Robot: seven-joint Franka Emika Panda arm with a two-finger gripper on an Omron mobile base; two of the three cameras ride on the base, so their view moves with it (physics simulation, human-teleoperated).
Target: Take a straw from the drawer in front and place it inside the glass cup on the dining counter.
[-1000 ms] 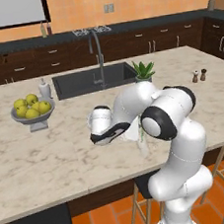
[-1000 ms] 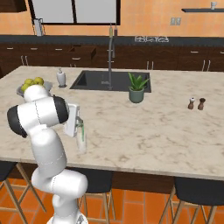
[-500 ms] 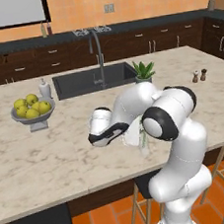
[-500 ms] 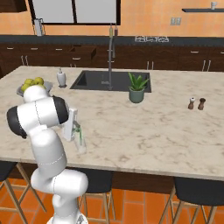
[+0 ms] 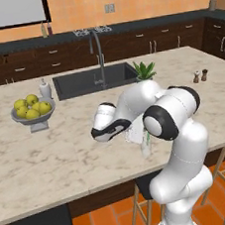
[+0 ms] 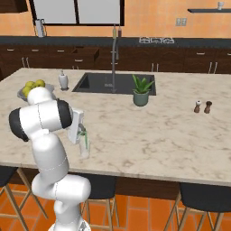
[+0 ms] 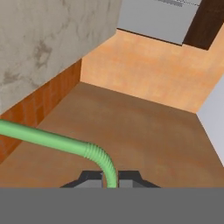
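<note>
We see the gripper (image 7: 111,178) from the hand view: its two dark fingers (image 7: 89,177) are pressed together on the straw (image 7: 52,140), the bent green end pinched between them at 6 o'clock and the long stem running off toward 9 o'clock.

From the left base view, the white arm folds over the near edge of the desk, the dining counter (image 5: 46,162) of beige marbled stone. The straw (image 5: 147,138) shows as a short green sliver just under the hand. The glass cup (image 5: 146,149) stands below it, close to the desk's front edge, at roughly 5 o'clock from the dark sink (image 5: 88,81). We cannot tell whether the straw tip is already inside the rim.

From the right base view, the glass cup (image 6: 85,148) sits near the front edge, beside the arm's elbow, with the straw (image 6: 84,135) directly above it, pointing down.

Further out on the desk: a fruit bowl (image 5: 33,114) with yellow-green fruit at 9 o'clock from the sink, a soap dispenser (image 5: 44,89) just beside the sink, a potted plant (image 6: 141,91) at the sink's right corner, and salt and pepper shakers (image 6: 202,107) well apart to the right.
</note>
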